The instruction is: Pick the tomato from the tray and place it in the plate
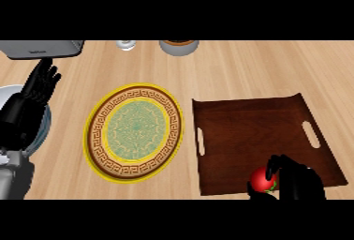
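A red tomato point(262, 180) with a green stem sits at the near edge of the dark brown tray point(242, 126). My right hand point(298, 183) is at the tray's near right corner, its fingers curled round the tomato's right side. Left of the tray lies the round plate point(104, 140), yellow-rimmed with a brown key border and a green patterned centre; nothing is on it. My left hand point(38, 86) rests open at the far left, fingers pointing up, away from both.
A grey appliance point(41, 48) stands at the back left. A small white shaker point(125, 44) and a grey jar point(179, 46) stand at the back centre. A pale round dish point(14, 93) shows behind my left forearm.
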`<move>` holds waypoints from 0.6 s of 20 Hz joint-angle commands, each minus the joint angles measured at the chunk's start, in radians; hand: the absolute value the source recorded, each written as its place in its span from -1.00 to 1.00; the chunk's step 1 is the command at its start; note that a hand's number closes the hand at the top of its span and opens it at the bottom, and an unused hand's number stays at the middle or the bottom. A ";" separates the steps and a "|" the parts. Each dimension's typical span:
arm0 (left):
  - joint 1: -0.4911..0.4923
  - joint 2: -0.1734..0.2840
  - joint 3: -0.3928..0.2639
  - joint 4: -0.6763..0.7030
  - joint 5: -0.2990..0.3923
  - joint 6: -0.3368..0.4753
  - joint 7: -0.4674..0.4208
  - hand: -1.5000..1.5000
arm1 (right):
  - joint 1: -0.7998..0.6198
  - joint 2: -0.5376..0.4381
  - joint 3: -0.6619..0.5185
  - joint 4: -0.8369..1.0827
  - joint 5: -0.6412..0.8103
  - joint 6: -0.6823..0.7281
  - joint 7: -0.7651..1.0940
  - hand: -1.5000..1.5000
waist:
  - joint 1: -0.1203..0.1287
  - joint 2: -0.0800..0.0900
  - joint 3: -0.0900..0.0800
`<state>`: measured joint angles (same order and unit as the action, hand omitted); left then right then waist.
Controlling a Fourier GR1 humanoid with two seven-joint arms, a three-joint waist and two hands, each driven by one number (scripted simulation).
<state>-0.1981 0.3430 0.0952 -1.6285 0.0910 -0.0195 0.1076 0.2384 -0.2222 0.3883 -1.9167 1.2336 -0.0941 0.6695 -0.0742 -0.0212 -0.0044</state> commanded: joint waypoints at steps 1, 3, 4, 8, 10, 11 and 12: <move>-0.004 0.002 -0.004 -0.012 0.001 -0.009 -0.001 0.00 | 0.098 0.058 0.179 -0.260 0.106 -0.023 0.051 1.00 | 0.030 0.005 0.002; -0.060 0.013 0.001 0.010 0.018 -0.026 0.024 0.00 | 0.082 0.109 0.275 -0.307 0.141 -0.035 0.062 1.00 | 0.037 0.011 0.002; -0.032 0.008 -0.001 -0.008 0.009 -0.022 0.006 0.00 | 0.063 0.128 0.299 -0.363 0.146 -0.009 0.081 1.00 | 0.049 0.010 0.002; -0.039 -0.035 -0.038 -0.011 -0.010 -0.008 0.004 0.00 | -0.018 0.217 0.477 -0.363 0.266 0.042 0.179 1.00 | 0.068 0.018 0.003; -0.102 -0.045 -0.040 0.073 -0.014 -0.016 -0.014 0.00 | -0.118 0.219 0.566 -0.319 0.299 0.089 0.286 1.00 | 0.066 0.022 0.002; -0.021 -0.037 -0.039 -0.006 -0.012 -0.029 -0.017 0.00 | -0.189 0.218 0.503 -0.294 0.243 0.136 0.302 1.00 | 0.082 0.022 0.003; -0.061 -0.034 -0.038 0.039 -0.014 -0.031 -0.016 0.00 | -0.201 0.218 0.558 -0.303 0.248 0.104 0.339 1.00 | 0.079 0.022 0.003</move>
<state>-0.2449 0.3189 0.0660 -1.6156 0.0850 -0.0428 0.1057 0.1654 -0.1080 0.8149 -2.2354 1.4746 -0.0314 0.8776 -0.0079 -0.0036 -0.0021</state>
